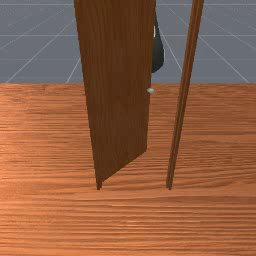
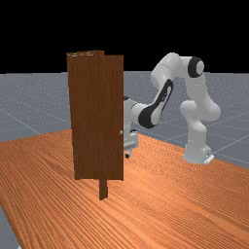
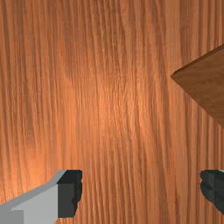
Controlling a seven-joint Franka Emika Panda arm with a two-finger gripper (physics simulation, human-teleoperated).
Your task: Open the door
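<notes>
The brown wooden door stands swung away from its frame at an angle, its free edge toward the arm. A small pale knob sits by that edge; the far view has the knob at the door's right edge. Just beyond this edge hangs my gripper, pointing down and partly hidden by the door. In the wrist view the gripper is open, its fingers wide apart with bare tabletop visible between them. A pointed corner of dark wood, seemingly the door, lies ahead of one finger.
A slim frame post rises from the table on the front view's right, with a gap between it and the door. The foot of a post shows below the door in the far view. Wooden tabletop extends around them.
</notes>
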